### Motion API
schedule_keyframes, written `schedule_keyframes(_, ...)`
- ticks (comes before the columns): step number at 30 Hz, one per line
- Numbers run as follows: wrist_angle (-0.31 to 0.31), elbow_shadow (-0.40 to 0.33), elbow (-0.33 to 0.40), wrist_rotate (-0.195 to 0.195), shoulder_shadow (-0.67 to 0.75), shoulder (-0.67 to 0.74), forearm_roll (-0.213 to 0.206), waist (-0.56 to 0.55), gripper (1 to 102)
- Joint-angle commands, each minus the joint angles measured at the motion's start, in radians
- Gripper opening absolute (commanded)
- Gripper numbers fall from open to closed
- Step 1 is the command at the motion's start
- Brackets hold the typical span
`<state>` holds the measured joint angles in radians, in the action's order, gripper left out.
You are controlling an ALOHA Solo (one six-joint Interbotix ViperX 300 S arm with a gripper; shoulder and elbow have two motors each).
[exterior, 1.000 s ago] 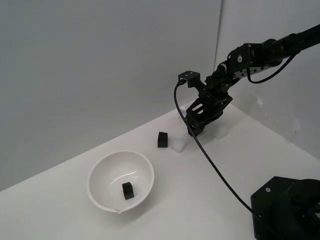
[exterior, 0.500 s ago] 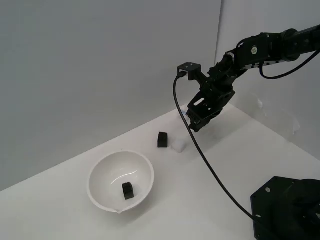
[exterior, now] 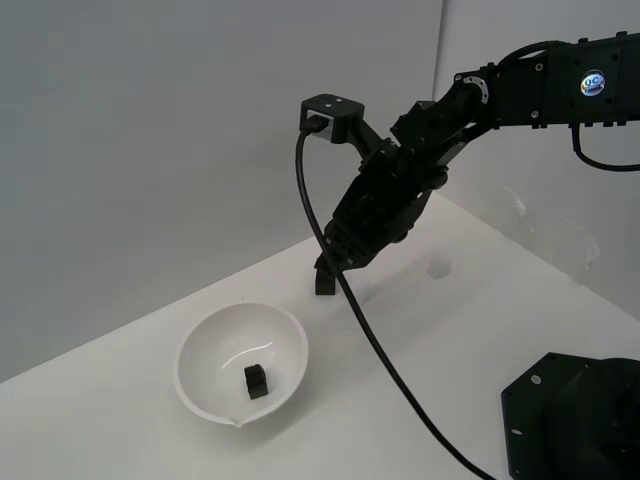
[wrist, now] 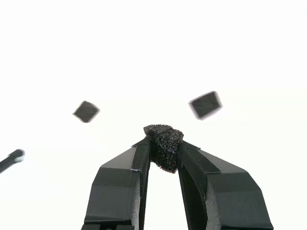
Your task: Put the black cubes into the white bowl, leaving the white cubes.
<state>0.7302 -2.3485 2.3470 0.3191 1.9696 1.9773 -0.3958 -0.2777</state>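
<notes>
**Black cube pinched above the table**

Exterior view: we see the white bowl [exterior: 242, 362] holding one black cube [exterior: 256, 381]; the gripper [exterior: 335, 262] hangs beyond the bowl, above another black cube [exterior: 322, 283].

Wrist view: our fingers [wrist: 120, 184] pinch a third black cube [wrist: 164, 147]; two more lie blurred beyond it.

small matte black cubes: 3, one in the bowl [exterior: 256, 380], one on the desk [exterior: 323, 285], one pinched in the jaws [wrist: 164, 147] | wide glossy white bowls: 1 [exterior: 205, 350] | small white cubes: 2 visible [exterior: 437, 267]
</notes>
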Motion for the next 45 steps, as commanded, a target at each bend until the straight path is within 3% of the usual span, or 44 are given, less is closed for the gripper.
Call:
schedule_keyframes(1,0.000,0.041,-0.035,-0.012,0.017,0.012,-0.029,-0.083,3)
schedule_keyframes(6,-0.021,0.098,-0.092,-0.061,-0.041,-0.046,-0.029,-0.206,3)
schedule_keyframes(10,-0.049,0.133,-0.126,-0.064,-0.104,-0.109,-0.044,-0.267,3)
schedule_keyframes(15,-0.083,0.141,-0.133,-0.061,-0.146,-0.153,-0.140,-0.293,6)
schedule_keyframes(17,-0.084,0.140,-0.132,-0.058,-0.146,-0.153,-0.170,-0.295,22)
schedule_keyframes(21,-0.083,0.135,-0.129,-0.058,-0.147,-0.155,-0.187,-0.295,76)
schedule_keyframes(23,-0.083,0.137,-0.130,-0.058,-0.147,-0.153,-0.192,-0.298,92)
schedule_keyframes(30,-0.077,0.133,-0.127,-0.058,-0.130,-0.140,-0.189,-0.302,94)
schedule_keyframes(35,-0.072,0.107,-0.100,-0.043,-0.069,-0.077,-0.144,-0.170,94)
schedule_keyframes(41,-0.083,0.066,-0.060,0.043,-0.051,-0.057,-0.132,0.009,94)
schedule_keyframes(45,-0.135,0.031,-0.026,0.092,-0.061,-0.069,-0.132,0.075,94)
